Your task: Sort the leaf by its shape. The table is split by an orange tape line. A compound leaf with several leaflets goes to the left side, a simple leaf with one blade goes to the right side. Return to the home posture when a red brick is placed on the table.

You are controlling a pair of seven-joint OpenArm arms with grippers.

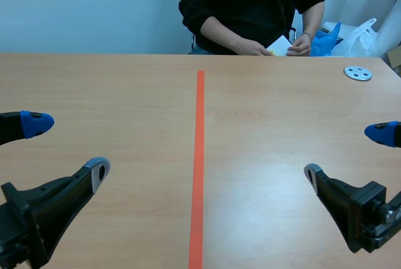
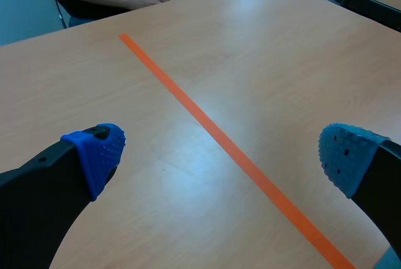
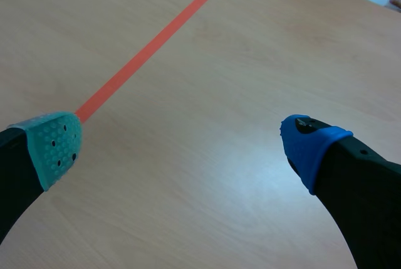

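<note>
Tape (image 1: 198,168) splits my table (image 1: 125,93). My left claw (image 1: 67,148) and right claw (image 1: 346,152) are wide open, holding nothing. I cannot tell where the leaf is; a person's hands (image 1: 299,46) hold a white thing (image 1: 280,45).

Scene camera faces across table (image 1: 282,137); wrist cameras low, oblique; all share tape line (image 1: 198,156)

Smooth, faintly glossy wood-grain table (image 1: 282,156) — matt orange tape line (image 1: 200,156), dotted rubbery pads (image 2: 100,153), metallic disc (image 1: 358,73)
</note>
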